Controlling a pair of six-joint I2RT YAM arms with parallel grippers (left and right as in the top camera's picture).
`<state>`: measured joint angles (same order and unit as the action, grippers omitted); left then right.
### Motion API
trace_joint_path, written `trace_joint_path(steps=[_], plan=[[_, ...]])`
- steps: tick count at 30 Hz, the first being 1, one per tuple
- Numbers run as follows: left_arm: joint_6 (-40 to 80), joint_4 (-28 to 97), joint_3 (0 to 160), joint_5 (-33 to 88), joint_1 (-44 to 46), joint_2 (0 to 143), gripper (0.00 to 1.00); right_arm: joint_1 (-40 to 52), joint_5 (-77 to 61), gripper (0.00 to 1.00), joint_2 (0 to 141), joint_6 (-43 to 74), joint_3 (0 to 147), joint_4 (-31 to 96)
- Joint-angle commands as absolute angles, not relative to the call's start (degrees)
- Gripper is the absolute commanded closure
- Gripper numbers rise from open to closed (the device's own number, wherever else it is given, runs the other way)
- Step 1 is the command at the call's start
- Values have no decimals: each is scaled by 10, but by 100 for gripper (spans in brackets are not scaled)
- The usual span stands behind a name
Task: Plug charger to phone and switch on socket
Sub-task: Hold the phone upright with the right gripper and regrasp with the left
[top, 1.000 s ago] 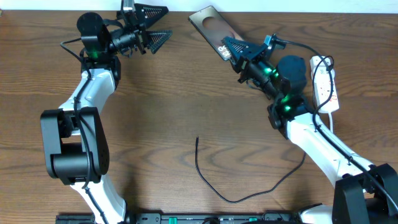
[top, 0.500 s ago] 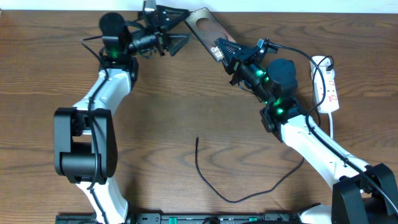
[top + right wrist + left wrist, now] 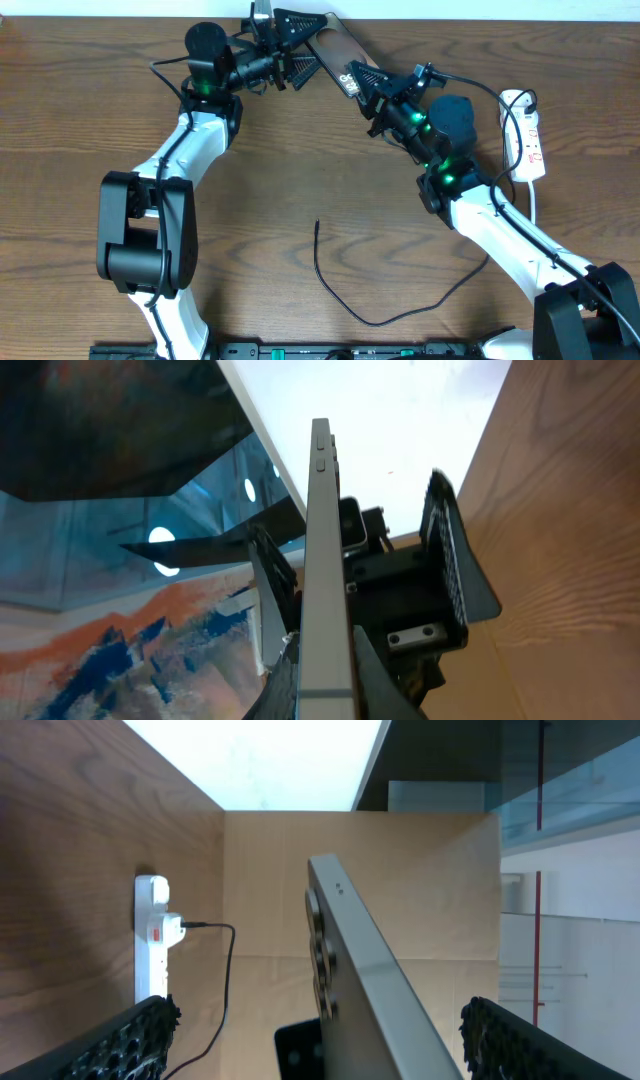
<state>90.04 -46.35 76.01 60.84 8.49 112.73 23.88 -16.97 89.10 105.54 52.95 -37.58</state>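
The phone (image 3: 341, 46), a bronze slab, is held off the table at the back, tilted. My right gripper (image 3: 364, 84) is shut on its near end. In the right wrist view the phone (image 3: 321, 550) shows edge-on between my right gripper's (image 3: 335, 685) fingers. My left gripper (image 3: 316, 40) is open, and its two fingers straddle the phone's far end without closing on it. In the left wrist view the phone (image 3: 375, 970) runs between my left gripper's (image 3: 320, 1050) spread fingers. The charger (image 3: 345, 300), a thin black cable, lies loose on the table with its tip (image 3: 316, 223) free. The socket (image 3: 524, 135) lies at the right.
The white power strip also shows in the left wrist view (image 3: 150, 945) with a thin black lead plugged in. Its white cord (image 3: 531, 195) runs down out of sight under my right arm. The table's back edge is just behind the phone.
My left arm has swung right, and its open fingers now sit around the phone's far end. My right gripper has shifted the phone a little left. The cable has not moved.
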Motion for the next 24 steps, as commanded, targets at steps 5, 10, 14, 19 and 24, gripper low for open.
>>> trace_joint_path(steps=[5, 10, 14, 19, 24], plan=[[899, -466, 772, 586, 88, 1126, 55, 250, -159, 99, 888, 1073, 537, -379], [899, -466, 772, 578, 88, 1126, 92, 255, -160, 99, 888, 1071, 537, -376], [899, -466, 772, 578, 88, 1126, 93, 261, -160, 99, 888, 1071, 537, -367], [899, -466, 772, 578, 88, 1126, 93, 267, -160, 99, 888, 1066, 537, -365], [899, -466, 772, 578, 88, 1126, 93, 273, -163, 99, 888, 1051, 537, -364]])
